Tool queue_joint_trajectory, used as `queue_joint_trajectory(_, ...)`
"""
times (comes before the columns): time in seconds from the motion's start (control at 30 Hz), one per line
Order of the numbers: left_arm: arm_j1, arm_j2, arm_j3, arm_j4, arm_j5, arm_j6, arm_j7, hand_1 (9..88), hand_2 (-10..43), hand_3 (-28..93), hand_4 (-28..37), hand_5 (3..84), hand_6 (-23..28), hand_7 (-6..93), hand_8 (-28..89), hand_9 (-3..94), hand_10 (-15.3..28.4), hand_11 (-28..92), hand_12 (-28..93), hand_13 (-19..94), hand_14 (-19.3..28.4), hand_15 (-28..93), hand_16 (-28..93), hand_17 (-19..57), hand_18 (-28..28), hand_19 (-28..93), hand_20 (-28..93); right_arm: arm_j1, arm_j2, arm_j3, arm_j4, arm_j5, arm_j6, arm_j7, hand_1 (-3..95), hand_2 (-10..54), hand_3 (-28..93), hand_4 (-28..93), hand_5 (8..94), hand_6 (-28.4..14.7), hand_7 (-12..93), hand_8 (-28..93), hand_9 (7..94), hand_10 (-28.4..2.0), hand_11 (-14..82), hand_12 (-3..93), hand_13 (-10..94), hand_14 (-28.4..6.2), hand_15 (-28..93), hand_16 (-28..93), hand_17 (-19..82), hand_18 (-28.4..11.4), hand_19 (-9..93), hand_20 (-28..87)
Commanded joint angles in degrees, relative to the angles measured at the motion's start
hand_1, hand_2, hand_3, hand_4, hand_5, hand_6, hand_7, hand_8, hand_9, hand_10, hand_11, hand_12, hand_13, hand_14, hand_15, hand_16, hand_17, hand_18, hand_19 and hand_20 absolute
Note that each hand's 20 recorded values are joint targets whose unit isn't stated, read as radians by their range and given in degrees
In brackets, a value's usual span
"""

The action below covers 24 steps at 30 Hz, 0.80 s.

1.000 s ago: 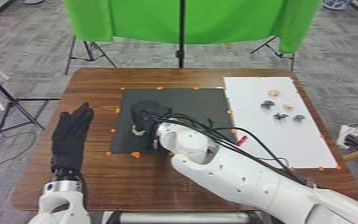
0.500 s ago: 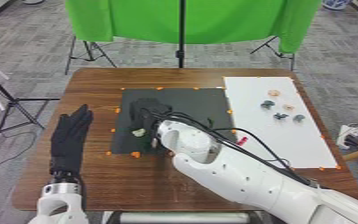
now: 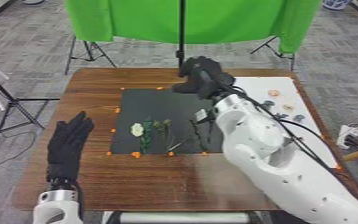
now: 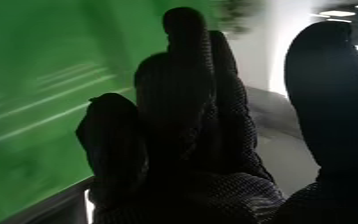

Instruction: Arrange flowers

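One pale bloom (image 3: pixel 137 130) seems placed, nearer and left of your empty, part-open right hand (image 3: pixel 208 80); next should be fetching another flower (image 3: pixel 274 93) rightward.

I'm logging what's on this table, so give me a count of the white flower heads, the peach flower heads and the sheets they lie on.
White flower head: 1
Peach flower heads: 2
Black sheet: 1
White sheet: 1
Total: 5
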Motion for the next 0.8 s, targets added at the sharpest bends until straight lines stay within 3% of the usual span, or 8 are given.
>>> queue_joint_trajectory(0.03,1.2,-0.99,0.16,0.15,0.75,-0.94,-1.81,15.3,5.6,62,-28.3,41.3,7.3,5.5,-5,37.6,13.7,16,11,26,17.0,21,-1,0.4,11.9,11,18,-17.4,12.0,19.0,6.1,-6.4,6.4,2.6,36.4,-9.5,66,-16,66.5,0.1,14,-8,71.0,-16.2,16.4,21.8,81,-7.6,61,35,59,-14.7,93,59)
queue_joint_trajectory(0.2,1.0,-0.63,0.02,0.19,0.76,-1.80,-2.48,15.9,5.3,63,-28.3,41.8,7.4,5.8,-5,38.7,13.7,17,11,27,17.7,24,-1,0.8,12.9,15,19,-20.9,12.1,23.3,8.9,-7.6,8.8,3.1,37.0,-9.5,67,-16,70.1,1.3,16,-9,74.4,-15.1,17.9,21.8,81,-7.6,63,34,59,-15.0,93,59)
queue_joint_trajectory(0.33,0.6,-1.33,-0.05,0.23,1.24,-2.38,-2.24,16.1,5.4,63,-28.3,42.0,7.5,5.8,-5,38.9,13.9,17,11,27,17.8,25,-2,0.7,13.0,15,20,-22.2,12.1,24.8,10.7,-6.1,10.1,2.4,37.0,-9.5,68,-17,72.6,1.7,17,-10,77.5,-14.6,20.3,22.5,83,-7.4,64,34,61,-14.9,93,60)
queue_joint_trajectory(0.5,0.6,-1.29,0.48,0.50,1.09,-3.40,-3.23,16.4,5.2,63,-28.3,42.2,7.4,6.1,-5,39.6,13.9,17,11,28,17.7,25,-2,0.6,13.2,16,20,-22.2,11.8,24.3,13.4,-3.8,12.7,0.9,37.0,-9.5,68,-17,72.9,2.0,17,-10,78.3,-14.6,21.0,22.8,83,-7.2,65,34,61,-15.0,93,62)
queue_joint_trajectory(0.67,0.5,-1.19,0.25,0.59,1.19,-4.30,-3.56,16.5,5.3,63,-28.3,42.5,7.4,6.3,-5,39.8,13.8,18,11,28,17.8,26,-2,0.6,13.2,16,19,-22.2,11.7,23.4,14.2,-2.5,9.8,0.5,36.3,-9.5,68,-17,71.3,1.9,18,-10,78.3,-14.3,21.3,22.9,84,-6.9,65,34,62,-14.7,93,62)
queue_joint_trajectory(0.8,0.2,-0.95,0.12,0.73,1.17,-4.63,-3.47,16.4,5.2,63,-28.3,42.6,7.3,6.4,-5,39.9,13.9,18,11,28,17.8,26,-2,0.6,13.2,16,19,-22.2,11.8,22.8,14.4,-0.6,5.7,0.2,33.8,-9.5,68,-19,66.2,1.2,16,-10,73.2,-15.1,19.5,22.5,83,-6.8,65,35,62,-14.6,93,63)
